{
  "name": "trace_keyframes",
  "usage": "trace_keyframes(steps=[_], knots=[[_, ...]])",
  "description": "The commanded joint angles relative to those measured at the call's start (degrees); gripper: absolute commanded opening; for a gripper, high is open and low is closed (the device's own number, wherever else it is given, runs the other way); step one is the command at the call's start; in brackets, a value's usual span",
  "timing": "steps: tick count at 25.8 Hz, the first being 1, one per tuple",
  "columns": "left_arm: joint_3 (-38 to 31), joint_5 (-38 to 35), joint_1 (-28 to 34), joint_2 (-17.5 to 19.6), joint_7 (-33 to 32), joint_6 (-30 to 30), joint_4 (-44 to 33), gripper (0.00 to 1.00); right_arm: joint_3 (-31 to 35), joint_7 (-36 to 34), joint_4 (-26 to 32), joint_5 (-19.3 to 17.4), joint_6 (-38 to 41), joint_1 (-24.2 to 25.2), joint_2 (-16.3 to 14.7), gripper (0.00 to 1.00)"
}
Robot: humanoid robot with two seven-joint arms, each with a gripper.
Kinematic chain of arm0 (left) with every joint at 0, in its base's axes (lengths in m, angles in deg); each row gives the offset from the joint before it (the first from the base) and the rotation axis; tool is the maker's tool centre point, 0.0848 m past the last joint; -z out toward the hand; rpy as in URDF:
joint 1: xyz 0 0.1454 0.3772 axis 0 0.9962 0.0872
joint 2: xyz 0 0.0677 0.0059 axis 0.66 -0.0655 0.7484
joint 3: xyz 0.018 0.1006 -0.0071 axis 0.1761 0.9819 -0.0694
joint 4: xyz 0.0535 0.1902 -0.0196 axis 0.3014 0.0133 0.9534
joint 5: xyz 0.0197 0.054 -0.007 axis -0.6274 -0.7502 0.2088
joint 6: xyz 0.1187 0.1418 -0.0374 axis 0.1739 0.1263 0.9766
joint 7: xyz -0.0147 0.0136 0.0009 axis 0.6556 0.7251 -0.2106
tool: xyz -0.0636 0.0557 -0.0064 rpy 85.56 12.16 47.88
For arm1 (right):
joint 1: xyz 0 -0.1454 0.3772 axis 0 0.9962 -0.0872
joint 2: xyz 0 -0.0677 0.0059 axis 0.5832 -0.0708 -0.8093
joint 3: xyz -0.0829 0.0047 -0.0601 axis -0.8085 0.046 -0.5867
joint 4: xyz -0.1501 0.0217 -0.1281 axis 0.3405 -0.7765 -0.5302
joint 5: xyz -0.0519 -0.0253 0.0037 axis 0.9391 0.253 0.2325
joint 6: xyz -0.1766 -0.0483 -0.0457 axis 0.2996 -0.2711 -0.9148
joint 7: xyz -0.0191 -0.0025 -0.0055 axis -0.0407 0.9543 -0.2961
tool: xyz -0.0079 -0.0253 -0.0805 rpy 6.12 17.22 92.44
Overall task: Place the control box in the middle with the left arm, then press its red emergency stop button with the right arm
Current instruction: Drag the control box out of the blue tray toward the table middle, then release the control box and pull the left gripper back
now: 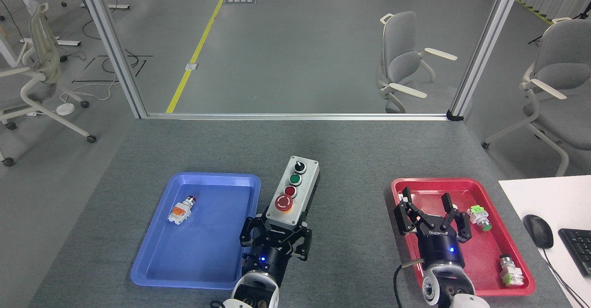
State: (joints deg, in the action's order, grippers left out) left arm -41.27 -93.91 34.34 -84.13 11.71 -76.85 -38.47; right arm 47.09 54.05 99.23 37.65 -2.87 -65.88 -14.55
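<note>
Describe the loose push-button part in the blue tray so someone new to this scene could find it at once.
On the grey table, find the blue tray on the left side. In its upper left part lies one small push-button part, alone in the tray, with a white and orange body and a small red tip. The similar loose parts in the red tray have green bodies instead.

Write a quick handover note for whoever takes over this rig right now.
Left gripper: shut on the near end of the control box, holding it over the grey table between the blue tray and the red tray.
Right gripper: open, empty, over the red tray.
Done: box is out of the blue tray.
Left: set the box down in the middle, release it, then press the red emergency stop button with the right arm.
</note>
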Motion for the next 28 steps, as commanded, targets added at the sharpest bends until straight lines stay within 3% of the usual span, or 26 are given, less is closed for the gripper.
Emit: trace_keyframes(steps=[1, 15, 24, 28], knots=[[5.4, 0.0, -2.1, -0.1, -0.1, 1.2, 4.5, 0.0, 0.0, -0.2, 0.0, 0.0, 2.0, -0.1, -0.1, 0.98], [21.6, 0.1, -4.7, -0.3, -2.5, 1.6, 11.2, 0.0, -0.2, -0.3, -0.1, -0.1, 2.4, 0.4, -0.2, 0.98], [22.9, 0.1, -4.8, -0.3, -2.6, 1.6, 11.8, 0.0, -1.6, -0.3, -0.1, -0.1, 2.5, 0.5, -0.6, 0.98], [22.9, 0.1, -5.0, -0.3, -2.7, 1.8, 11.8, 0.31, -1.6, -0.3, -0.1, -0.1, 2.5, 0.5, -1.2, 0.98]])
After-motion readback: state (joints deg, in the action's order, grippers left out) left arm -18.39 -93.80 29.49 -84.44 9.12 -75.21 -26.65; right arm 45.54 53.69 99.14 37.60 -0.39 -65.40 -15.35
